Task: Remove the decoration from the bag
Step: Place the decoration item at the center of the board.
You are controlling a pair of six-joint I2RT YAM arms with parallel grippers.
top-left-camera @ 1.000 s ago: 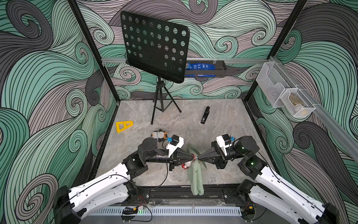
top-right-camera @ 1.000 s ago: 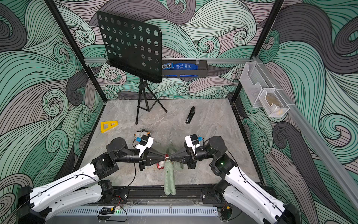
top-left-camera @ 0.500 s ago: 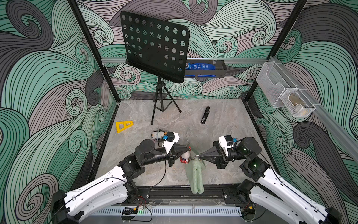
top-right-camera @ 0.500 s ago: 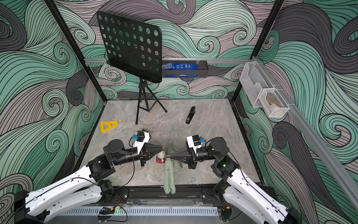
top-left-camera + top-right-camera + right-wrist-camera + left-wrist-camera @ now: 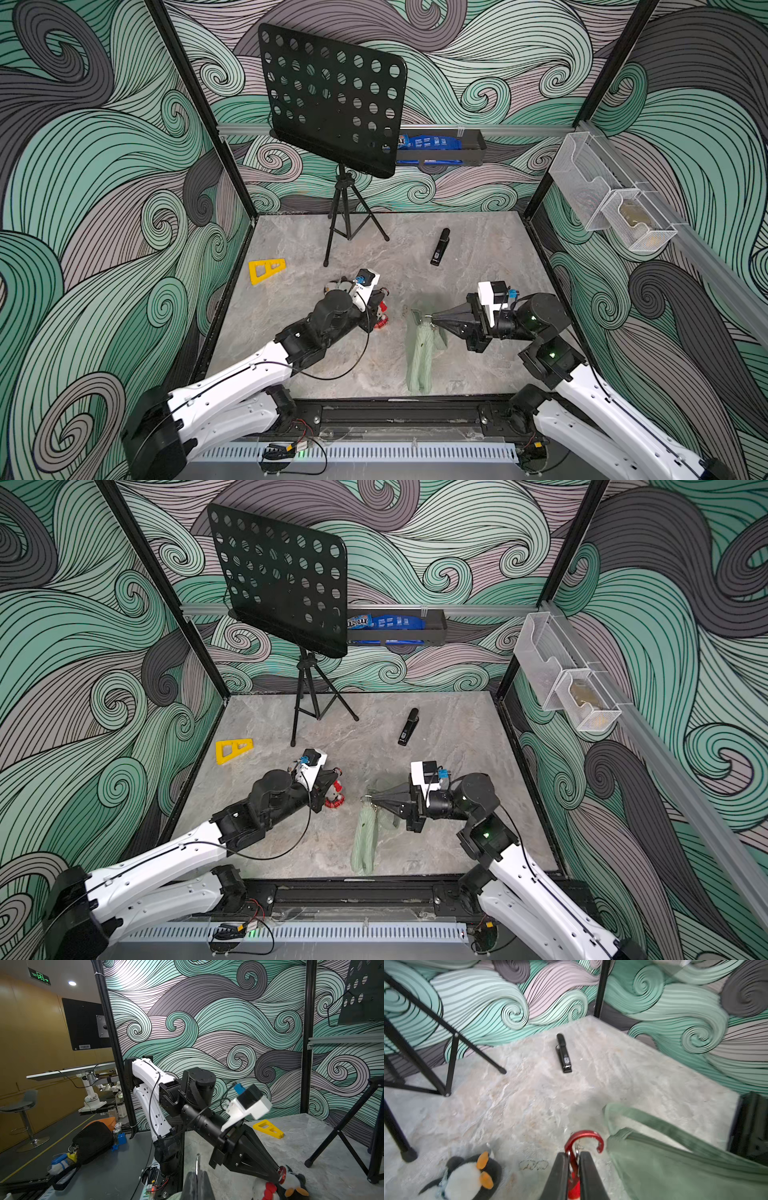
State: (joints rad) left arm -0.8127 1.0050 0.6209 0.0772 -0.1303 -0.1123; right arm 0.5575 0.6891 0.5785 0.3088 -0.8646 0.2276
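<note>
Sage-green bag [image 5: 420, 353] lies right of centre on the desk [image 5: 490, 249], its body running to the front edge and its top end held up. Right gripper [image 5: 432, 318] is pinched together on the bag's metal ring [image 5: 197, 1160]. Left gripper [image 5: 573, 1154] is clamped on a red carabiner [image 5: 584, 1133] — the hook sits just beside the bag's edge in the wrist view, with a gap between them in both top views. Penguin plush [image 5: 467, 1176] lies on the desk next to that gripper. Farther back are a black stapler [image 5: 439, 246] and a yellow plastic triangle [image 5: 267, 270].
</note>
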